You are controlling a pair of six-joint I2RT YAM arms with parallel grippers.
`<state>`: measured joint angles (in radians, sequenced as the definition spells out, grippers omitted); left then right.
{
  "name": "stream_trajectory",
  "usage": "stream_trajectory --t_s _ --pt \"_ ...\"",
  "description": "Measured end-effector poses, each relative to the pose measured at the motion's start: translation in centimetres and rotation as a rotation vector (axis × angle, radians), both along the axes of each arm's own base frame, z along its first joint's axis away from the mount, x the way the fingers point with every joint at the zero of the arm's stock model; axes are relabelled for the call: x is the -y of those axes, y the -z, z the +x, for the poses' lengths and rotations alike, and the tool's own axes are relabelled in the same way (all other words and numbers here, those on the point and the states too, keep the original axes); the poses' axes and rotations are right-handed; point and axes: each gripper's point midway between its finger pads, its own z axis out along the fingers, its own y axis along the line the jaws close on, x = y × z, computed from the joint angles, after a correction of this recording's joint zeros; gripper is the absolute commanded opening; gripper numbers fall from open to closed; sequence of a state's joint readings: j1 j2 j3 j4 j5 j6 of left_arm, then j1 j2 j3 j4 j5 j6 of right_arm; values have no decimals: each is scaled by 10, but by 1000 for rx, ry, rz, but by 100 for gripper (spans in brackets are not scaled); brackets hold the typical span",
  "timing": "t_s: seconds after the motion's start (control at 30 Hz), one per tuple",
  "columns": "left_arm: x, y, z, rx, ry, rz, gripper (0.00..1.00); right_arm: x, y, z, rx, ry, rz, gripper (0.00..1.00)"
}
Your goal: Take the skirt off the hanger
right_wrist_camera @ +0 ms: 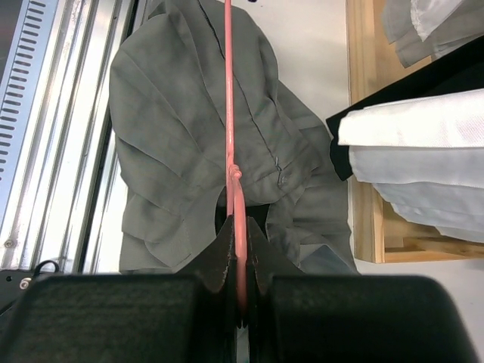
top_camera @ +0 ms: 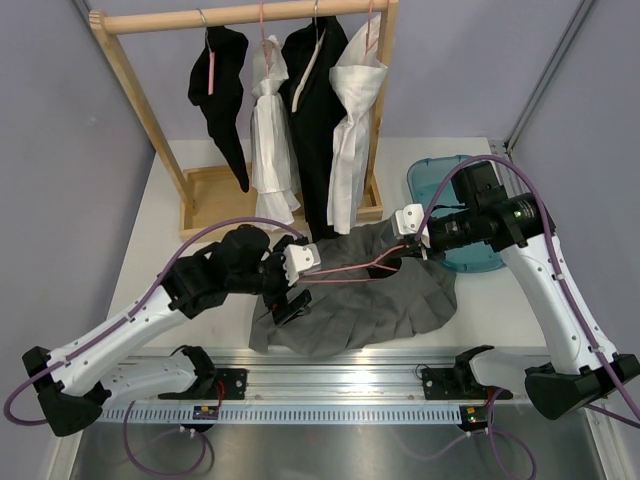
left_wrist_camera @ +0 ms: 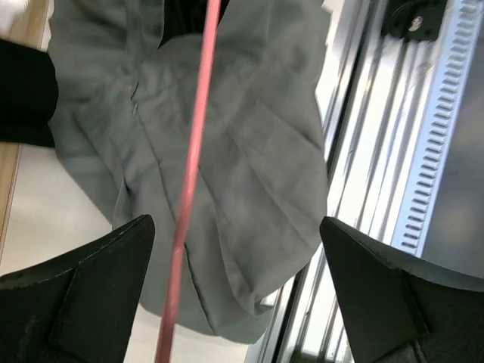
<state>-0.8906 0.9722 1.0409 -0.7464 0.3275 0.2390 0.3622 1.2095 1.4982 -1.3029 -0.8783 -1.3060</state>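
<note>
The grey skirt [top_camera: 380, 300] lies crumpled on the table near the front rail, below the thin pink hanger [top_camera: 345, 270] that runs across above it. My right gripper [top_camera: 408, 240] is shut on the hanger's hook; in the right wrist view the pink wire [right_wrist_camera: 229, 113] runs straight out from the closed gripper [right_wrist_camera: 240, 249] over the skirt [right_wrist_camera: 174, 128]. At the hanger's left end my left gripper [top_camera: 296, 282] stands wide open. The left wrist view has the pink bar [left_wrist_camera: 193, 151] passing between the fingers [left_wrist_camera: 76, 295], nearer the left one, with the skirt [left_wrist_camera: 249, 151] under it.
A wooden rack [top_camera: 135, 90] at the back carries black [top_camera: 225, 80] and white [top_camera: 270, 130] garments on hangers. A blue tray [top_camera: 440, 175] lies behind the right arm. The metal rail [top_camera: 330, 385] runs along the near table edge, and the skirt's hem reaches it.
</note>
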Motion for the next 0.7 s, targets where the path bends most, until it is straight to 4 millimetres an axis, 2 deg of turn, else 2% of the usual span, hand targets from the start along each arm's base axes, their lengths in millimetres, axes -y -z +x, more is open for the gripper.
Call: stream_trajectory --t_s 0.1,0.23,0.27,0.37,0.47,0.5,0.6,0.67,0.7 --pt "-5 5 6 14 -32 28 86 0 0 -2 -7 -4 -1 0" --pt "-5 3 11 32 -54 26 65 0 1 -3 -11 -6 -1 0" --pt "-5 3 11 33 -57 24 55 0 1 -4 -13 -6 -1 0" --pt "-5 3 13 36 -64 23 34 1 1 -4 -15 -6 -2 0" --pt "-5 3 14 34 -77 23 26 1 1 -5 -20 -6 -2 0" --pt "-5 2 14 32 -80 21 16 1 1 -5 -21 -7 -2 0" --pt "-6 1 13 29 -84 15 1 0 1 -6 -23 -8 1 0" --pt "-7 -1 12 32 -86 8 1 -1 0 -7 -28 -13 9 0" --pt "-7 -3 11 35 -85 2 12 -1 0 -7 -29 -14 11 0"
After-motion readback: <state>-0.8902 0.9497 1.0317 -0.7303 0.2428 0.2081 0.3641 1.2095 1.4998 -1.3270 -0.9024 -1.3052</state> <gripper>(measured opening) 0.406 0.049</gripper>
